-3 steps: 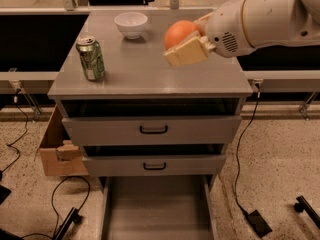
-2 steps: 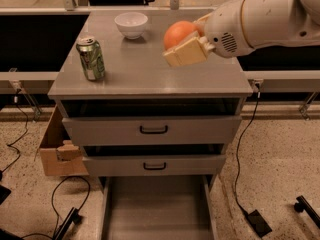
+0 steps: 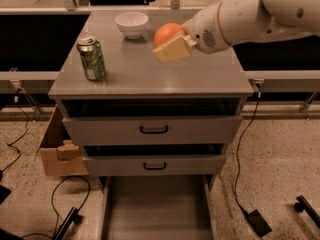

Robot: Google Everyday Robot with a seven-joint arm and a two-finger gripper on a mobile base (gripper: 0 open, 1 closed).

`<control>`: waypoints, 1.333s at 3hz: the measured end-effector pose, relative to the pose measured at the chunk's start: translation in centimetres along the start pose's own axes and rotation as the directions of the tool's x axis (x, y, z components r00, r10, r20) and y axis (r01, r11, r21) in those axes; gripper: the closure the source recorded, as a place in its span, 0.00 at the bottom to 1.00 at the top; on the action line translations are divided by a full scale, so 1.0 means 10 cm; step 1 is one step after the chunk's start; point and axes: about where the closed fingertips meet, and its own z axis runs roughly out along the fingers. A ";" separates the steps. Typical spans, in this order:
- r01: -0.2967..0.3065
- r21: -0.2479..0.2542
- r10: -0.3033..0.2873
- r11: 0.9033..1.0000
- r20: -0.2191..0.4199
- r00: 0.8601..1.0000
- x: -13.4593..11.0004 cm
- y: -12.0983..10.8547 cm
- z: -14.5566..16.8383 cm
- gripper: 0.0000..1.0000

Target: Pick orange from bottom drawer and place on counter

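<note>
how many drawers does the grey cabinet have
3: the top grey drawer with a black handle, the middle grey drawer below it, and the plain grey bottom drawer, pulled open. The gripper holds the small round orange fruit over the flat grey counter.

Green metal soda can (image 3: pixel 91 58) upright, left of white round bowl (image 3: pixel 131 24). Bowl farther back, near gripper (image 3: pixel 167 41). Two grey upper drawers (image 3: pixel 152 129), black handles. Brown cardboard box (image 3: pixel 55 151) on speckled floor (image 3: pixel 280 159), left. Black cables (image 3: pixel 244 149) trailing both sides.
</note>
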 end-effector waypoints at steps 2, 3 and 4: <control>-0.098 -0.053 0.099 0.994 0.009 0.995 0.24 -0.40 0.42 1.00; -0.134 -0.064 0.135 0.989 0.009 0.991 0.44 -0.45 0.48 1.00; -0.168 -0.087 0.166 0.982 -0.026 0.986 0.68 -0.37 0.59 1.00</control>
